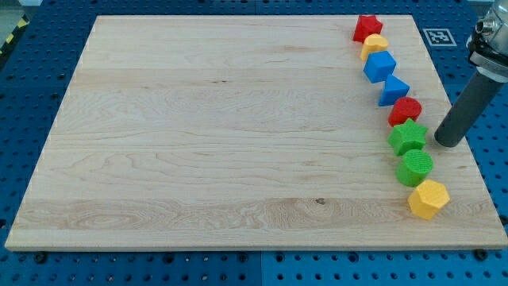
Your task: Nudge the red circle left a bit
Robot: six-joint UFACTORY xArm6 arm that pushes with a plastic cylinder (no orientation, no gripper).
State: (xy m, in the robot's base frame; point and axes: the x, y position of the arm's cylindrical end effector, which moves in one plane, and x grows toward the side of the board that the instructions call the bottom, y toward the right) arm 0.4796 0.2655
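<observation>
Sitting near the right edge of the wooden board (198, 143), the red circle (406, 110) is lying fifth... rather, fifth from the top in a curved line of eight blocks running down the view's right side. It is touching the green star (408, 137) just below it and is resting just beside the blue triangle (394, 90) above it. My tip (446, 143) is standing on the board to the view's right of the green star, slightly below and to the right of the red circle, near both but touching neither as far as can be told. The arm is carrying no gripper, only the dark rod, which is holding nothing. Continuing upward, a blue cube (379, 66), a yellow block (374, 46) of rounded shape and a red star (367, 28) are following one another closely. Continuing downward, a green cylinder (415, 168) and a yellow hexagon (429, 199) are closing the line. A blue pegboard surface (476, 48) is surrounding the board, and a square printed marker (436, 36) is lying on it at upper right.
</observation>
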